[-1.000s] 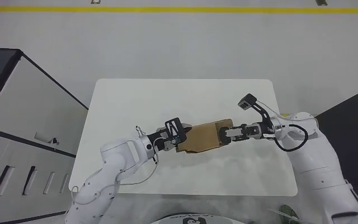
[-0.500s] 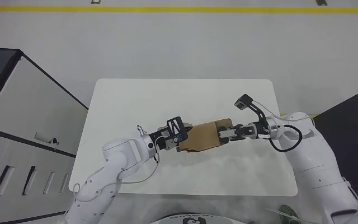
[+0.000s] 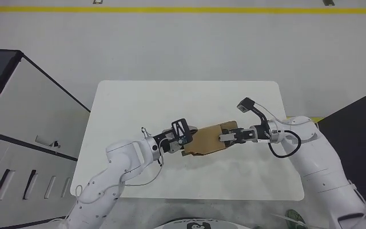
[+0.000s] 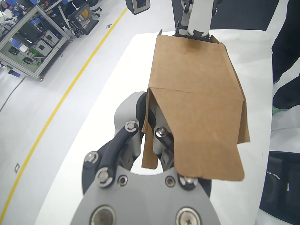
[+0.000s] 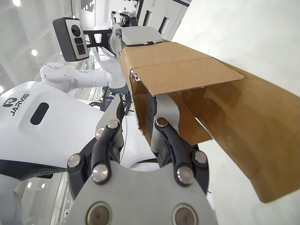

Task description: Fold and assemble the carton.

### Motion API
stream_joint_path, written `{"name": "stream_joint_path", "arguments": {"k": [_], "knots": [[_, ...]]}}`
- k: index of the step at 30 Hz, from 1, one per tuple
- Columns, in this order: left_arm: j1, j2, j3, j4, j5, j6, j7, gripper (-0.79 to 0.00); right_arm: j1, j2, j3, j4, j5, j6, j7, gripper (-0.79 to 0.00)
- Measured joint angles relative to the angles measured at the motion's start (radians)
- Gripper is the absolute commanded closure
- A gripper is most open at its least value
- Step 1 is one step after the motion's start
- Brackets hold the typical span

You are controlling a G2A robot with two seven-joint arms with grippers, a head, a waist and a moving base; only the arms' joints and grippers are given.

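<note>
A brown cardboard carton is held in the air above the middle of the white table, lying on its side between the two arms, with loose flaps at both ends. My left gripper is shut on the wall at its left end; in the left wrist view the left gripper pinches a thin edge of the carton. My right gripper is part open at the opposite end. In the right wrist view the right gripper straddles a side wall of the carton under an open flap.
The table's surface is bare around the carton on all sides. A grey cabinet stands off the table's left edge, and a dark panel lies beyond its right edge.
Both grippers have drawn a little closer together. The right one has shifted left and the left one slightly right, with the carton still between them.
</note>
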Motion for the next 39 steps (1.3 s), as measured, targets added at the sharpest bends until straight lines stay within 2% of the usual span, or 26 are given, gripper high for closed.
{"name": "stream_joint_path", "arguments": {"k": [8, 22, 25, 28, 36, 37, 38, 39], "knots": [[-0.009, 0.004, 0.004, 0.006, -0.009, -0.002, -0.008, 0.0, 0.009, -0.001, -0.025, -0.004, 0.006, -0.018, -0.018, -0.151], [-0.011, 0.012, 0.007, 0.014, -0.017, 0.0, -0.006, 0.0, 0.023, -0.002, -0.058, 0.008, 0.019, -0.029, -0.029, -0.139], [-0.011, 0.013, 0.008, 0.015, -0.018, 0.001, -0.005, 0.0, 0.027, -0.003, -0.066, 0.011, 0.023, -0.032, -0.032, -0.095], [-0.012, 0.015, 0.009, 0.015, -0.019, 0.002, -0.005, 0.0, 0.03, -0.003, -0.071, 0.013, 0.027, -0.034, -0.034, 0.0], [-0.016, 0.018, 0.014, 0.019, -0.025, 0.004, -0.004, 0.0, 0.035, -0.003, -0.081, 0.026, 0.043, -0.033, -0.033, 0.0], [-0.017, 0.018, 0.015, 0.019, -0.025, 0.004, -0.004, -0.083, 0.035, -0.004, -0.083, 0.028, 0.049, -0.032, -0.032, 0.0], [-0.018, 0.019, 0.017, 0.019, -0.022, 0.003, -0.005, -0.265, 0.035, -0.004, -0.084, 0.029, 0.057, -0.031, -0.031, 0.0], [-0.019, 0.019, 0.018, 0.019, -0.02, 0.0, -0.006, -0.579, 0.035, -0.004, -0.085, 0.031, 0.064, -0.031, -0.031, 0.0]]}}
